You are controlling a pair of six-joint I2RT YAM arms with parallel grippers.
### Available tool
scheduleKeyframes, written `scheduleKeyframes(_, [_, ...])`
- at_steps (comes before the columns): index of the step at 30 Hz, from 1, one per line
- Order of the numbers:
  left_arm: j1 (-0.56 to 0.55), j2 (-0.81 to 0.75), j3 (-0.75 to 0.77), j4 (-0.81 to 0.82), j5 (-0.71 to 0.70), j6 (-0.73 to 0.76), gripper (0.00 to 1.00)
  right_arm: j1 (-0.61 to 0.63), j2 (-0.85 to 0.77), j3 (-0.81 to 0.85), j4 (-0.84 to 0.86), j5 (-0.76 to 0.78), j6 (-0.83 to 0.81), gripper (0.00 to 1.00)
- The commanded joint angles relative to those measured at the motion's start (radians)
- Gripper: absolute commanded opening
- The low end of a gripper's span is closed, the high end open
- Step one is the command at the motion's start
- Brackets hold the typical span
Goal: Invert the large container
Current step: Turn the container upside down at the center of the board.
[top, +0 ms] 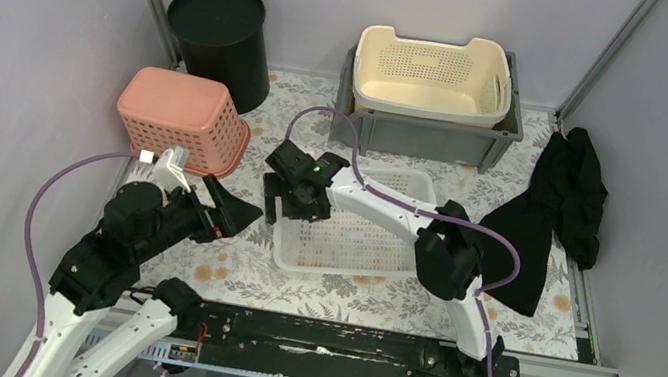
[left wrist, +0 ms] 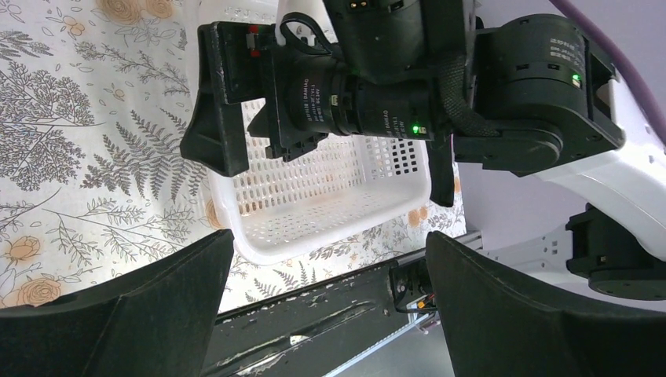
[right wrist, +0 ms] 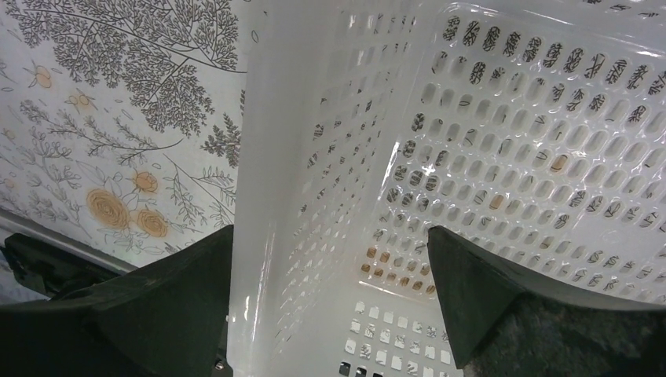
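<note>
The large container, a white perforated basket (top: 356, 248), stands upright with its mouth up on the flowered cloth in the middle of the table. My right gripper (top: 296, 208) is open and straddles the basket's left wall (right wrist: 290, 157). One finger (right wrist: 157, 298) is outside that wall and the other (right wrist: 471, 290) is inside, with a gap to the wall. My left gripper (top: 239, 221) hangs open and empty to the left of the basket, turned toward it. In the left wrist view the basket (left wrist: 330, 208) lies beyond the left gripper (left wrist: 330, 239), under the right wrist (left wrist: 377, 86).
A pink basket (top: 181, 119) lies upside down at the left. A black bucket (top: 220, 39) stands behind it. A cream basket (top: 432, 75) sits in a grey crate (top: 419, 139) at the back. Black cloth (top: 553, 218) lies at the right. A black rail (top: 336, 341) runs along the near edge.
</note>
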Motion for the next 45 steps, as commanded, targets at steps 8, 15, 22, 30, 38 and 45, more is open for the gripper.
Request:
scheduleKeyframes(8, [0.006,-0.015,0.028,0.045,0.019,0.016,1.00,0.010,0.041,0.054,-0.054,0.059,-0.024,0.95])
scheduleKeyframes(15, [0.006,-0.013,0.030,0.049,0.015,0.014,1.00,0.009,0.041,0.056,-0.057,0.066,-0.032,0.95])
scheduleKeyframes(22, [0.006,-0.019,0.041,0.051,0.010,0.013,1.00,0.010,0.050,0.061,-0.089,0.105,-0.039,0.91])
scheduleKeyframes(30, [0.005,-0.032,0.047,0.051,0.003,0.005,1.00,0.010,0.046,0.044,-0.097,0.124,-0.048,0.81])
scheduleKeyframes(38, [0.006,-0.040,0.047,0.049,0.001,-0.002,1.00,0.010,0.054,0.026,-0.094,0.116,-0.051,0.66])
scheduleKeyframes(45, [0.005,-0.039,0.049,0.050,-0.001,0.000,1.00,0.010,0.061,0.024,-0.093,0.108,-0.057,0.41])
